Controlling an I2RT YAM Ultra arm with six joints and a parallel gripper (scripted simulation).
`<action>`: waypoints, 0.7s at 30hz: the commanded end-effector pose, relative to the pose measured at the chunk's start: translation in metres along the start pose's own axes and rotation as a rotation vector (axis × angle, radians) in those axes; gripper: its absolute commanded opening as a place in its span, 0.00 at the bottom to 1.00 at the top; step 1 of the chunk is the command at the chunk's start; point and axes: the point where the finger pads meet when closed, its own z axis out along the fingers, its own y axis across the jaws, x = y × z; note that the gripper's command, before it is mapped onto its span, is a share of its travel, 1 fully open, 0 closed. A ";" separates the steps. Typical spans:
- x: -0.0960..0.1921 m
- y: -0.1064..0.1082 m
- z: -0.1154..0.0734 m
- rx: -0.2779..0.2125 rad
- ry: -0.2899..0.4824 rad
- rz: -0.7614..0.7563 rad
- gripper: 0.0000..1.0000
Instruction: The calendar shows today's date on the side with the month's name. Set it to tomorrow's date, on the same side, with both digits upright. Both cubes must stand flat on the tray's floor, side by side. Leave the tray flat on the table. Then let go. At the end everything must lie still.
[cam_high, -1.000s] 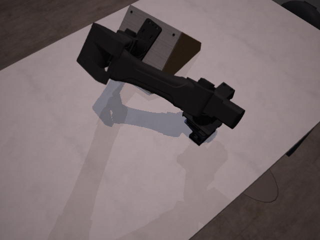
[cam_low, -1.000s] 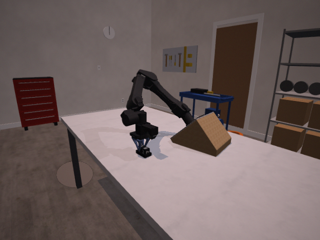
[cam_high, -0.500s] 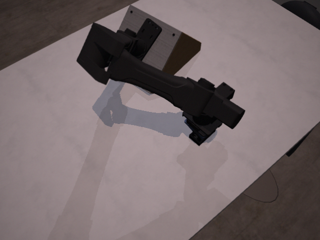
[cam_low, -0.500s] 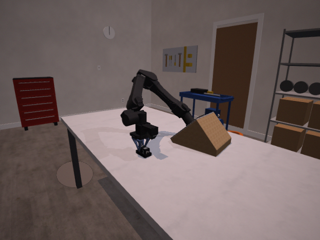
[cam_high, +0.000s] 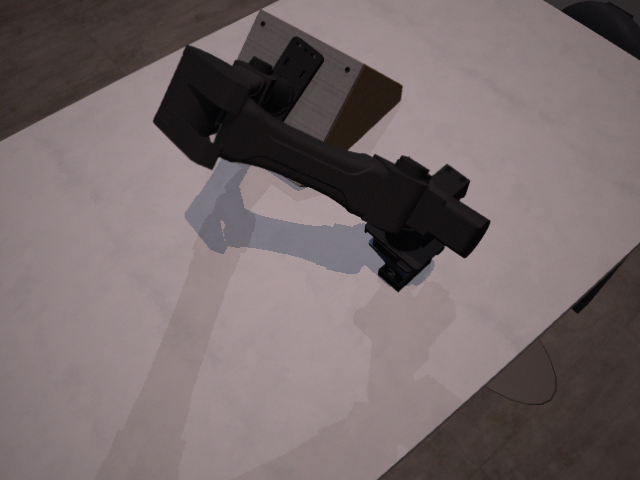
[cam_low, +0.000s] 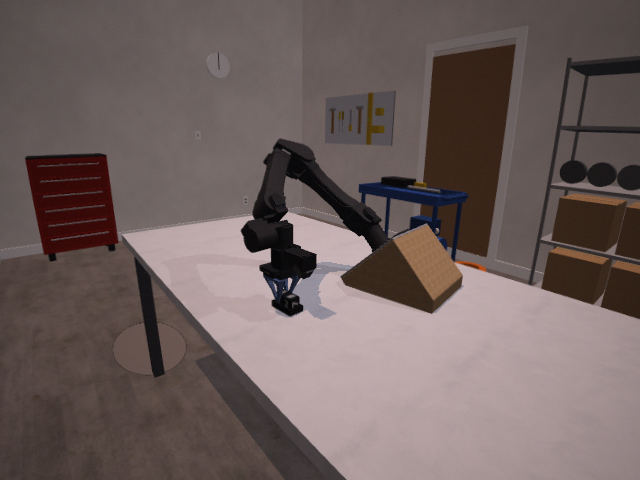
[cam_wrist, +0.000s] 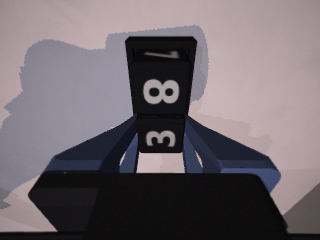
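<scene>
Between the blue gripper (cam_wrist: 161, 150) fingers, low over the white table (cam_low: 413, 372): small black cube marked 3 (cam_wrist: 160, 138), gripped; black cube marked 8 (cam_wrist: 161, 91) abuts it. Tray in view under the gripper; top view blocked by arm.

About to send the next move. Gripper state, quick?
Gripper: shut on the near cube, the one showing 3.

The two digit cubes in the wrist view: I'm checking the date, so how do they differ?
The near cube shows a 3; the far cube shows an 8. The near cube sits between the gripper's blue fingers, gripped; the far cube lies beyond them. Both are black with white digits turned sideways.
</scene>
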 end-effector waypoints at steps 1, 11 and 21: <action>-0.001 -0.002 -0.003 0.009 -0.002 0.000 0.35; -0.001 -0.002 -0.003 0.009 -0.002 0.000 0.47; -0.001 -0.002 -0.003 0.009 -0.002 0.000 0.47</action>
